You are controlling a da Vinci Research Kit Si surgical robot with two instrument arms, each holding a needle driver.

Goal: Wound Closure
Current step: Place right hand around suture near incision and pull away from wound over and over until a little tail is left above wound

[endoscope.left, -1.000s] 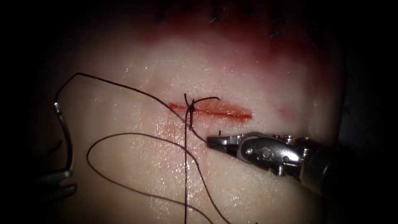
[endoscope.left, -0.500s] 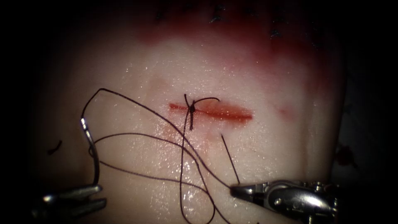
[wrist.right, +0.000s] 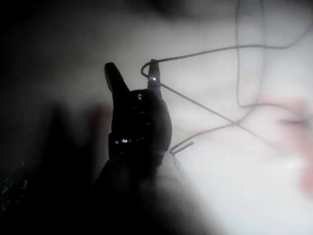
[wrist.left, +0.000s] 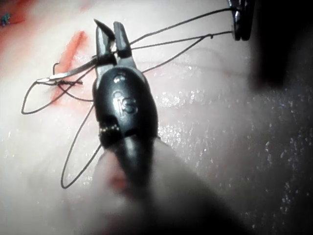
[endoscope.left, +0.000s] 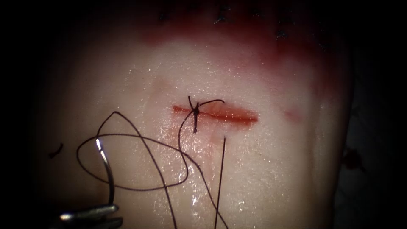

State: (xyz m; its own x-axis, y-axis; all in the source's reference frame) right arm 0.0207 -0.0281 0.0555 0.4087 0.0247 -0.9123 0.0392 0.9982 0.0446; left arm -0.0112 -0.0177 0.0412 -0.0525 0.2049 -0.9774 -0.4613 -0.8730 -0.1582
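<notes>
- Two hands are working the tissue: the left hand is pinching the needle nearer its tip, clear of the tissue, left of the cut.
- The right hand, jaws spread, is hooking thread on one jaw, likely to manage slack.

pale tissue, red cut, dark thread
</notes>
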